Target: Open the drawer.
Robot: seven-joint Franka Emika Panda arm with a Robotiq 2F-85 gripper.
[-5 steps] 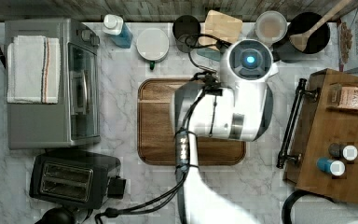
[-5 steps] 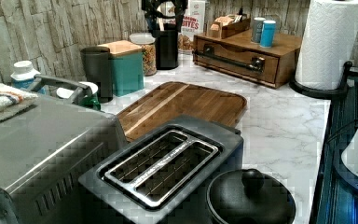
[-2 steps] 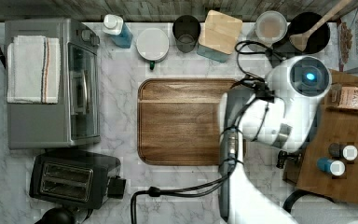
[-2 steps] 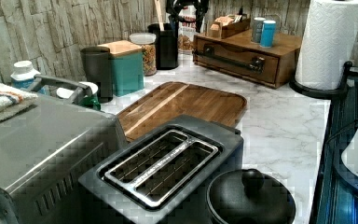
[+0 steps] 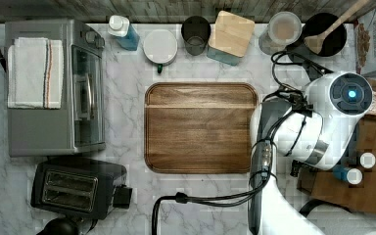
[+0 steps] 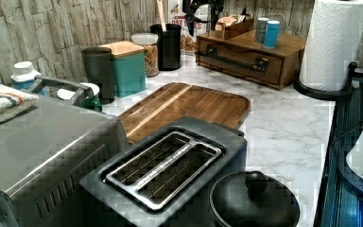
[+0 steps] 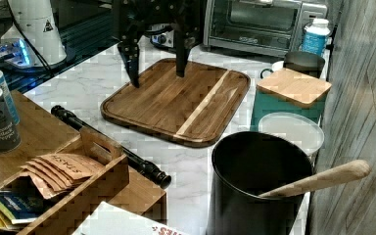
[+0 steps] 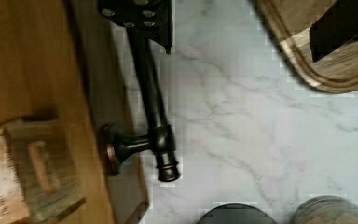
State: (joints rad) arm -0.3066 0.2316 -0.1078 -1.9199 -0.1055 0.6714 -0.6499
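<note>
My gripper (image 7: 156, 68) hangs wide open, holding nothing, one finger over the handle (image 8: 151, 100). The drawer (image 6: 246, 61) sits shut at the counter (image 5: 127, 196) edge (top view's right), w/ cutting board (image 5: 200, 127) beside it.

I count one board (image 5: 200, 128), one toaster (image 5: 76, 187), one oven (image 5: 54, 88). Two shakers (image 5: 361, 167) sit on one drawer (image 6: 246, 59). One towel roll (image 6: 333, 42).
</note>
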